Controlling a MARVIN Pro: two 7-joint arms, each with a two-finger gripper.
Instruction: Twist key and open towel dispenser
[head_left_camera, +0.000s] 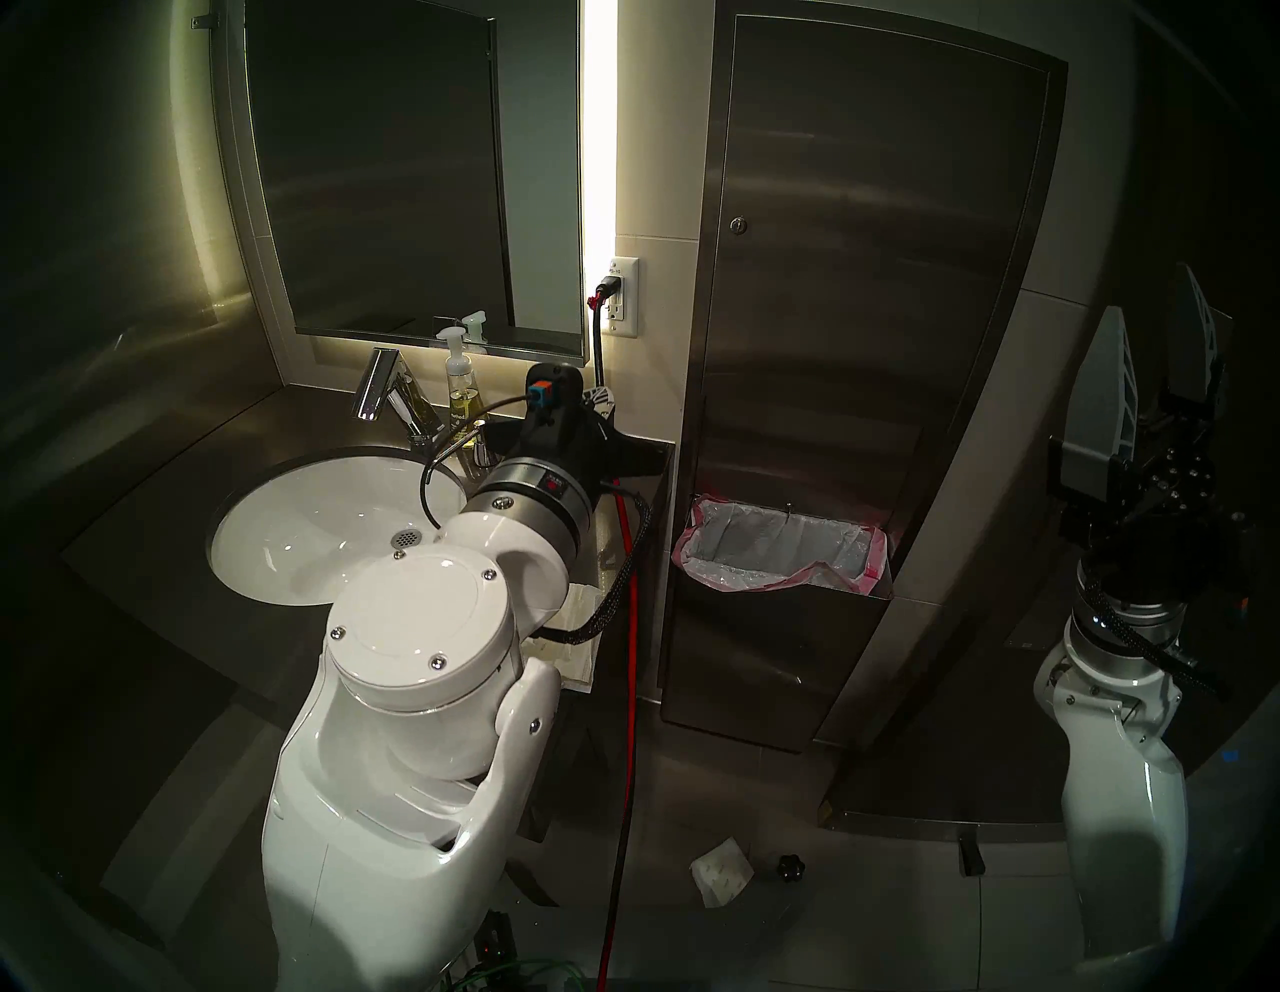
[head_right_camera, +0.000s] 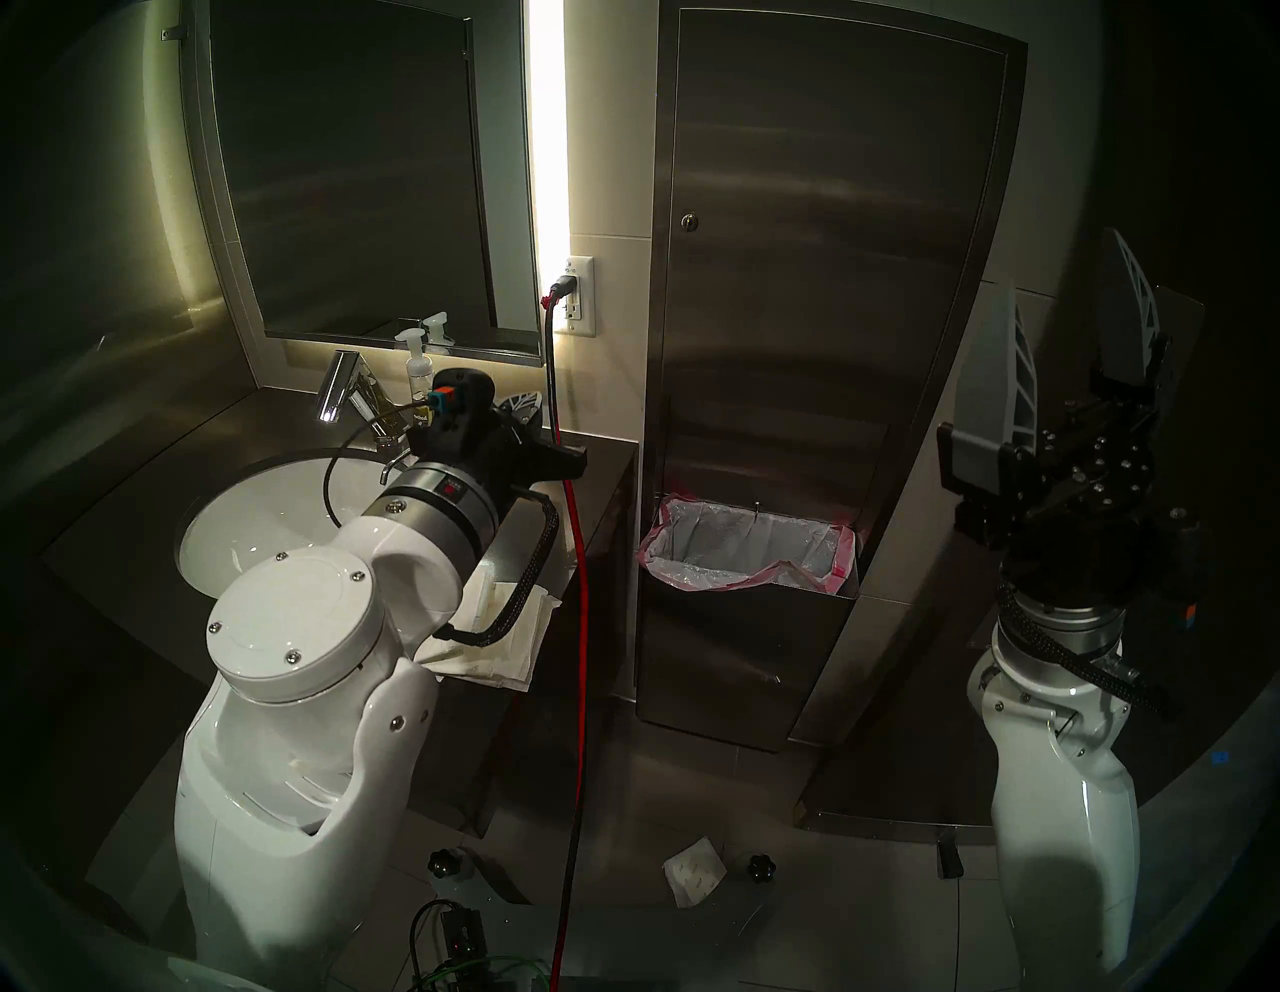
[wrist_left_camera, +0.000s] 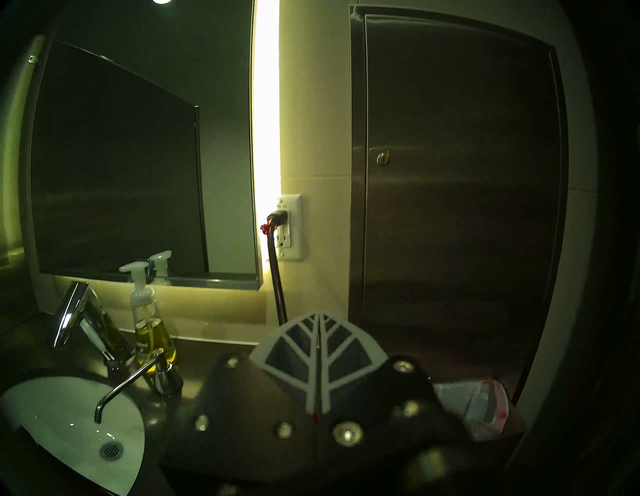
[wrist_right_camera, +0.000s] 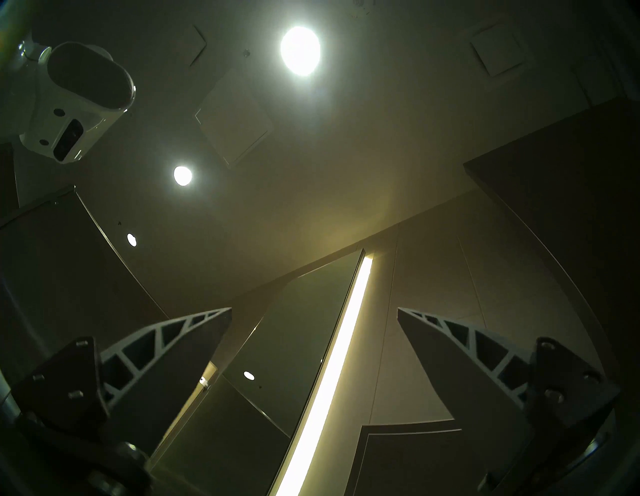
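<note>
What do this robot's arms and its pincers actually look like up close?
Both arms have glossy white rounded shells, silver metal wrist rings and black braided cables. The left gripper and right gripper sit on black screw-studded mounts and have pale grey, pointed fingers with triangular lattice cut-outs.

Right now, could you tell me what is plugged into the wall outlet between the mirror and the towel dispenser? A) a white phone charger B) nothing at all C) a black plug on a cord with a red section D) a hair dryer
C: the wall outlet holds a black plug, and its cord hangs down in red past the counter.
</note>
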